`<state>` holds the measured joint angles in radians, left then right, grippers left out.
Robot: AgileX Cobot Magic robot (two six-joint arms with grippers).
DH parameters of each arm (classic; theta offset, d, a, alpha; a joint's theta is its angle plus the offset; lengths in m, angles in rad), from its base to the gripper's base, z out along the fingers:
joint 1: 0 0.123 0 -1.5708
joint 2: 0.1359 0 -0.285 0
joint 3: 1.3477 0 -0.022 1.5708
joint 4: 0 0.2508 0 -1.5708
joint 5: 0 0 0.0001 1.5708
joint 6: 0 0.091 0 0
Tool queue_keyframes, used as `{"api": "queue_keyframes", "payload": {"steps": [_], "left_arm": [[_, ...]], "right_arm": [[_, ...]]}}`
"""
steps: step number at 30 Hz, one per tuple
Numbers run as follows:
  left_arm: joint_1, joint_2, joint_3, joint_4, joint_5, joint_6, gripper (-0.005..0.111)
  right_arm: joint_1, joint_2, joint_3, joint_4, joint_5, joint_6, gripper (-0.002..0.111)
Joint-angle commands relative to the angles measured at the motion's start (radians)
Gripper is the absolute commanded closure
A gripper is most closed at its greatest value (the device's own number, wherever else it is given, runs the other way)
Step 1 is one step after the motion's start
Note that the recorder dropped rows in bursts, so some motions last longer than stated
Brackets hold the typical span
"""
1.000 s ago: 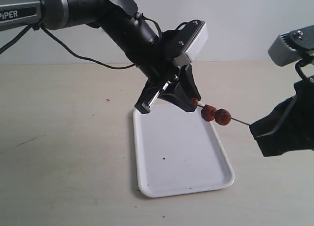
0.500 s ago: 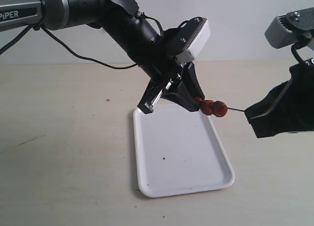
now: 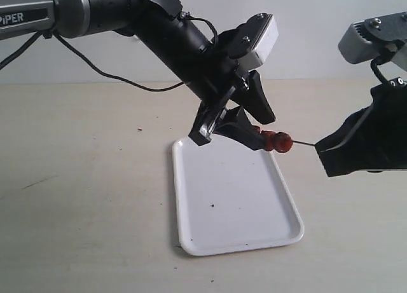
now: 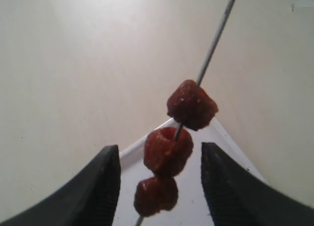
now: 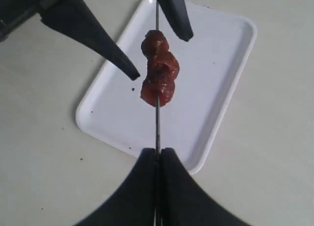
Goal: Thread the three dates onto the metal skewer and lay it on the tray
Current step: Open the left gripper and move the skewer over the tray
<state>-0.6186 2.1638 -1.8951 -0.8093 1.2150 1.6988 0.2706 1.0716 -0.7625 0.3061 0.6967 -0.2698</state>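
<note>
The three dates (image 3: pixel 275 141) sit bunched together on the thin metal skewer (image 3: pixel 304 143), held in the air above the far end of the white tray (image 3: pixel 222 191). My right gripper (image 3: pixel 321 150) is shut on the skewer's near end (image 5: pixel 157 125), with the dates (image 5: pixel 158 71) further along the rod. My left gripper (image 3: pixel 262 133) is open. Its black fingers (image 4: pixel 105 187) stand on either side of the dates (image 4: pixel 168 151) without touching them. The skewer (image 4: pixel 213 39) runs on toward the right gripper.
The tray's rim (image 4: pixel 131 150) shows under the dates, and the tray (image 5: pixel 216 64) carries only a few dark specks. It lies on a pale tabletop (image 3: pixel 82 178). A black cable (image 3: pixel 108 77) trails behind the left arm.
The third date has closed up against the other two on the skewer. My left gripper has opened wider and turned. The right gripper has lifted the skewer slightly.
</note>
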Motion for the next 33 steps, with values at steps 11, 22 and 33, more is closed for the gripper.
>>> {"api": "queue_keyframes", "payload": {"steps": [11, 22, 33], "left_arm": [[0.257, -0.238, 0.021, 0.195, 0.006, -1.02, 0.106], [0.36, -0.506, 0.252, 0.166, -0.166, -1.129, 0.107], [0.443, -0.684, 0.442, 0.168, -0.256, -1.124, 0.107]], "right_arm": [[-0.003, 0.087, -0.01, -0.02, -0.176, 0.14, 0.108], [0.174, 0.269, -0.01, -0.085, -0.503, 0.328, 0.108], [0.262, 0.322, -0.01, -0.71, -0.412, 0.965, 0.108]]}}
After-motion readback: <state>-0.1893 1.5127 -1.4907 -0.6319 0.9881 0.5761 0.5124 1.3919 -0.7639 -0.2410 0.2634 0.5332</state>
